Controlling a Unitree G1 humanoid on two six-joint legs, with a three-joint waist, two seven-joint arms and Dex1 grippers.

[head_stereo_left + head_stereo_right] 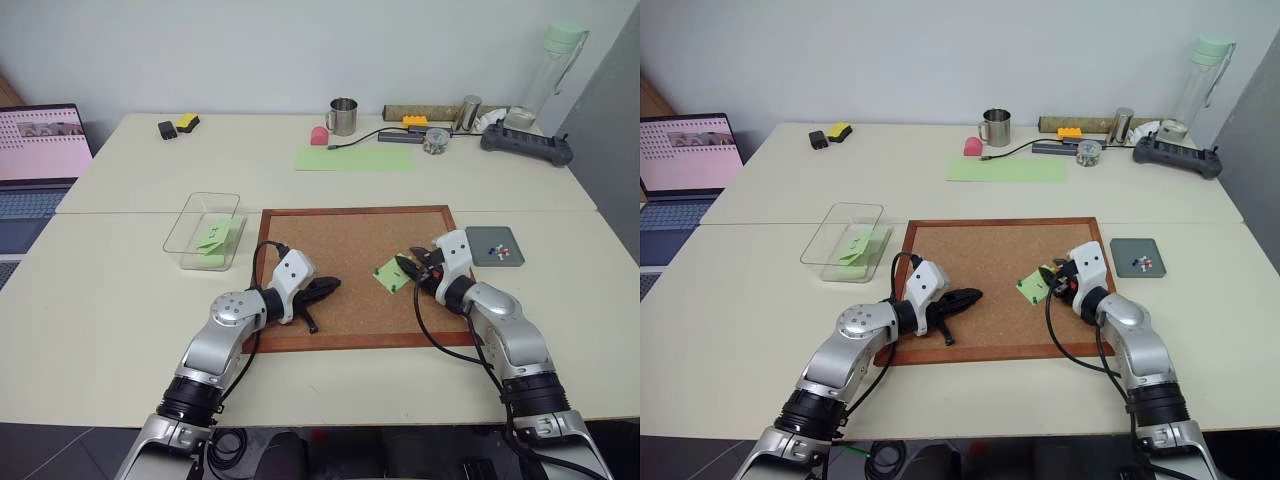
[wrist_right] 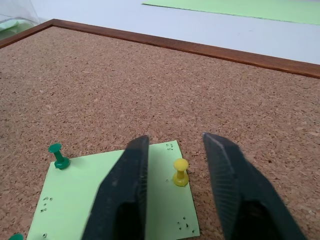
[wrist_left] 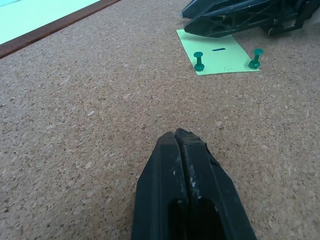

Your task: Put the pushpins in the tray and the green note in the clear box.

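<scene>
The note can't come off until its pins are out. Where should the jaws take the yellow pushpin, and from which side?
Grip the yellow pushpin by its narrow waist under the flared head, one finger each side. It stands upright in the green note on the corkboard, and the right gripper already straddles it; close, then pull straight out.

Both arms are silver-grey metal with rounded joint housings and black ribbed cuffs near the base. White blocky wrist housings carry each black two-fingered claw, left claw [image 1: 322, 288] and right claw [image 1: 408, 268]. Black cables loop alongside each forearm.
</scene>
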